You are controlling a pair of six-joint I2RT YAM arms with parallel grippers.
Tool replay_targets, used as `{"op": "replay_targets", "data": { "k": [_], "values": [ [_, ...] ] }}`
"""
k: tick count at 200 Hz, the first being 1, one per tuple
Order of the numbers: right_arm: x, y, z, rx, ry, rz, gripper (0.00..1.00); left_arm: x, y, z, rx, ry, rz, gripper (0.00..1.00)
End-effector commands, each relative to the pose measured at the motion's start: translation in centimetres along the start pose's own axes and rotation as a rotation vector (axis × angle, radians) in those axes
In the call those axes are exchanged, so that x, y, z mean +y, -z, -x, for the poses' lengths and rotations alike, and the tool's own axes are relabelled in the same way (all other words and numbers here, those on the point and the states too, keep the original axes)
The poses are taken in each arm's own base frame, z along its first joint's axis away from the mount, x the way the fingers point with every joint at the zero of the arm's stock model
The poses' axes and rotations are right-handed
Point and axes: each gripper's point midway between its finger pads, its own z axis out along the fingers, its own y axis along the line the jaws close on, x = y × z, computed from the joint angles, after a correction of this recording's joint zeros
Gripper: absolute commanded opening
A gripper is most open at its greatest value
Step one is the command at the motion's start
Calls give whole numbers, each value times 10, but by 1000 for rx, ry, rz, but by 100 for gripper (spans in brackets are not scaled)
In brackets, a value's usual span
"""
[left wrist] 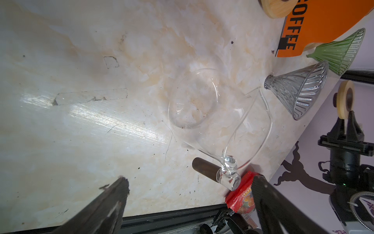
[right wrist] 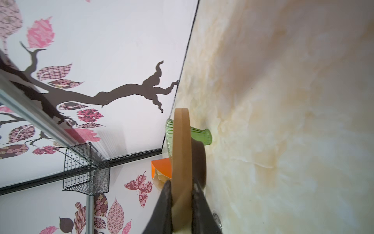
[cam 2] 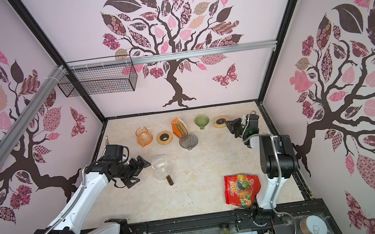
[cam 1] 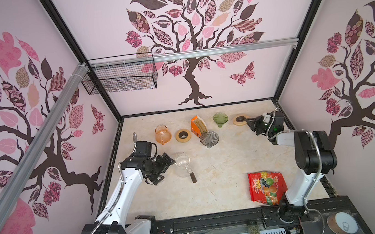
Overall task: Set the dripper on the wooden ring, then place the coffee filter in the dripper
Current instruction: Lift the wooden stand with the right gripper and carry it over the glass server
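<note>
Dripper [cam 1: 220, 118] green, mouth up, right tool [cam 1: 247, 121] pinching flat wooden ring [cam 1: 237, 123] by rim, left tool [cam 1: 164, 168] spread wide

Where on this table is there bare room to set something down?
Bare: the front middle between the clear server and the candy bag, and right of the grey dripper. Crowded: the back row, from orange server to green dripper.

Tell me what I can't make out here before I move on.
- Coffee filters in the orange box: count too small, both top views.
- Wooden ring in the right end effector: edge-on in the right wrist view, table contact unclear.
- Green dripper: inside hidden behind the ring, right wrist view.
- Wire basket: contents blurred by mesh, both top views.
</note>
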Motion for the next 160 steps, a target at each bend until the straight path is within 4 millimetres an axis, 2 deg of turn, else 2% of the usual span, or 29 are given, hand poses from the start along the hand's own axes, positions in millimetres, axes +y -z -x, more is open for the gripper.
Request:
{"op": "replay_targets", "data": {
  "k": [1,28,69,117,160],
  "values": [
    [52,18,4,-40,16,94,0,-16,19,13,-64,-63,-18,98],
    [89,23,-10,-25,51,140,0,-15,22,15,-62,-89,7,98],
    [135,18,-57,92,123,193,0,-20,30,16,-85,-110,-4,98],
    [154,15,-143,293,207,207,0,-19,55,20,-146,-172,43,98],
    [165,19,-244,552,337,230,0,-16,71,26,-195,-178,63,98]
  ]
}}
